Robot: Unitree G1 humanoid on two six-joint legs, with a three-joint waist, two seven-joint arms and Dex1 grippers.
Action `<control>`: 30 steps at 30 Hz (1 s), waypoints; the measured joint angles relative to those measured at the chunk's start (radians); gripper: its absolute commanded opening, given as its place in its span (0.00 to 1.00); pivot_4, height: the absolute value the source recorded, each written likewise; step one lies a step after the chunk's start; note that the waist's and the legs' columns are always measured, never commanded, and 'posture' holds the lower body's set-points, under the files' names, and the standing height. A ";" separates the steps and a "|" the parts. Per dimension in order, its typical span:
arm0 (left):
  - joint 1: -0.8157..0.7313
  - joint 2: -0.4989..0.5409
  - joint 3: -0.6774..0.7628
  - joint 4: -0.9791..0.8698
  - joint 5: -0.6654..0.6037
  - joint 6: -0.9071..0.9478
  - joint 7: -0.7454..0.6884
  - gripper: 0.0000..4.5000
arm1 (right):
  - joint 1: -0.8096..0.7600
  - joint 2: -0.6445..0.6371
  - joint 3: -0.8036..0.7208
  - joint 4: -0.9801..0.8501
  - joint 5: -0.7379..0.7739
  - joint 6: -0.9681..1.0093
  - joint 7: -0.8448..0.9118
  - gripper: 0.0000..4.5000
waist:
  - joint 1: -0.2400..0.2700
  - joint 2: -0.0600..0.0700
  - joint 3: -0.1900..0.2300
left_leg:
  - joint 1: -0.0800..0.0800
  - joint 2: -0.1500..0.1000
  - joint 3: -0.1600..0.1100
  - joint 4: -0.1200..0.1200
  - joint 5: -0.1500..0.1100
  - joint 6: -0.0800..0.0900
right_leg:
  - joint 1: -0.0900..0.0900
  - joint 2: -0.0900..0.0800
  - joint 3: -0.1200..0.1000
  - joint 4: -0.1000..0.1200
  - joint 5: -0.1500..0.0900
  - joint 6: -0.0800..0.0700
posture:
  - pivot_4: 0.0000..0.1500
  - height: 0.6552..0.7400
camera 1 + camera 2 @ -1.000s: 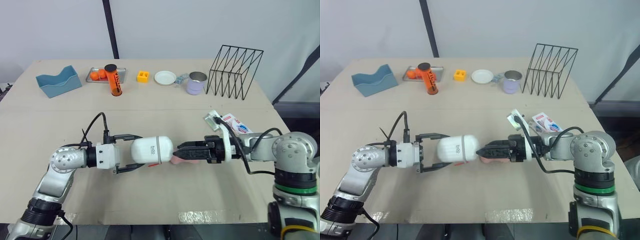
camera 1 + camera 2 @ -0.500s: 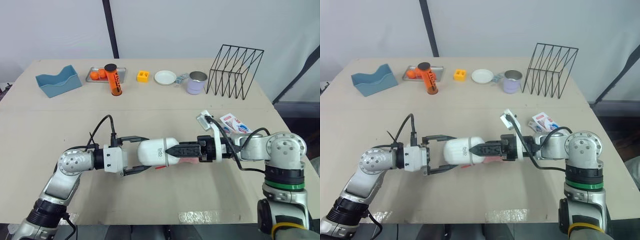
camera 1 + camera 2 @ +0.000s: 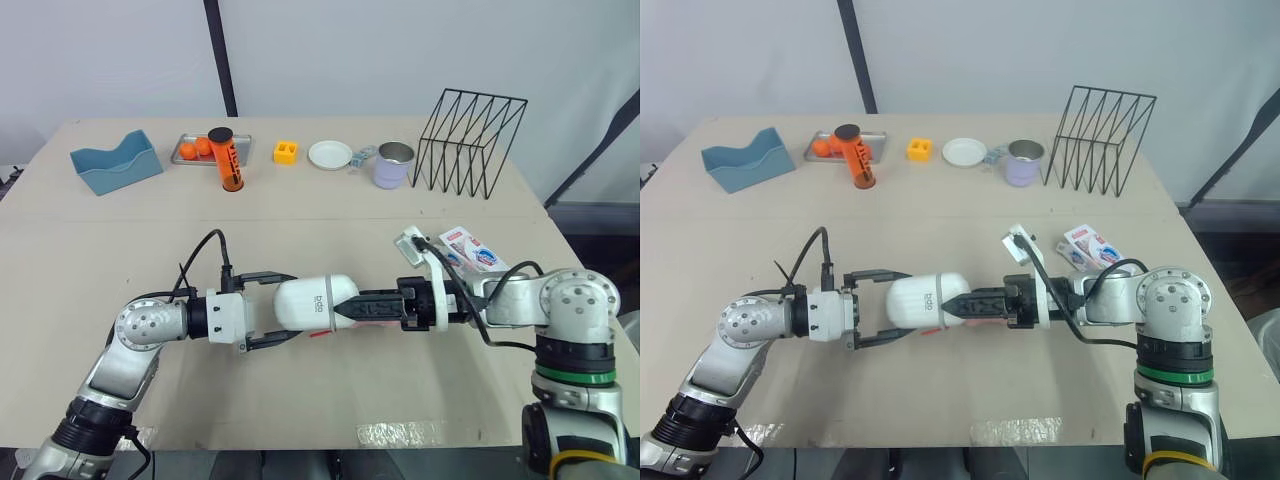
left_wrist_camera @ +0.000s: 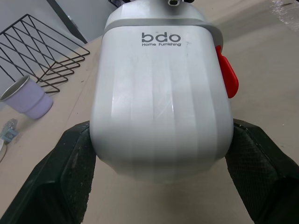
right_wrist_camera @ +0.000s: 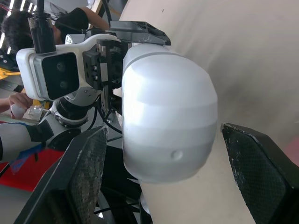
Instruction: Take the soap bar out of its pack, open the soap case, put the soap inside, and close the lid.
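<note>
Left gripper clamps case at near end. Right gripper part open, fingers straddling case's far end, likely lid, not touching. Close squarely there, hold base steady, mind red latch on case's side, pull straight.

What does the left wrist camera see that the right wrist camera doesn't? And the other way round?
Left wrist view: the bdo lettering and red clasp on the white plastic soap case, plus the black wire rack and lilac metal cup. Right wrist view: the left arm's white camera housing behind the case, and a person's hand. Both: that case between two black fingers.
</note>
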 measured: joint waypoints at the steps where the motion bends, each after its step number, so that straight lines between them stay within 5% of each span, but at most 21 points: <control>1: 0.000 0.001 0.000 0.001 0.000 0.000 0.000 0.79 | 0.000 -0.005 0.000 0.000 0.004 -0.001 -0.002 0.89 | 0.000 0.000 0.000 | 0.000 0.000 0.000 0.000 0.000 0.000 | 0.000 0.000 0.000 0.000 0.000 0.000 | 1.00 1.00; 6: 0.000 0.004 -0.004 0.007 0.003 -0.002 -0.003 0.79 | 0.001 -0.016 0.003 0.006 0.031 -0.010 -0.010 0.83 | 0.000 0.000 0.000 | 0.000 0.000 0.000 0.000 0.000 0.000 | 0.000 0.000 0.000 0.000 -0.001 0.002 | 1.00 1.00; 12: -0.002 0.008 -0.009 0.011 0.016 -0.003 -0.003 0.79 | 0.005 -0.035 0.016 0.018 0.059 -0.032 -0.026 0.43 | 0.000 0.000 0.000 | 0.000 0.000 0.000 0.000 0.000 0.000 | -0.001 0.000 0.000 0.000 -0.002 0.003 | 1.00 1.00; 30: -0.001 0.001 -0.010 0.005 0.018 0.041 0.012 0.79 | 0.008 -0.075 0.075 0.038 0.094 -0.110 -0.036 0.42 | 0.000 0.000 0.000 | -0.002 0.000 0.000 0.000 0.000 0.000 | -0.003 0.000 0.000 -0.001 -0.002 0.003 | 1.00 1.00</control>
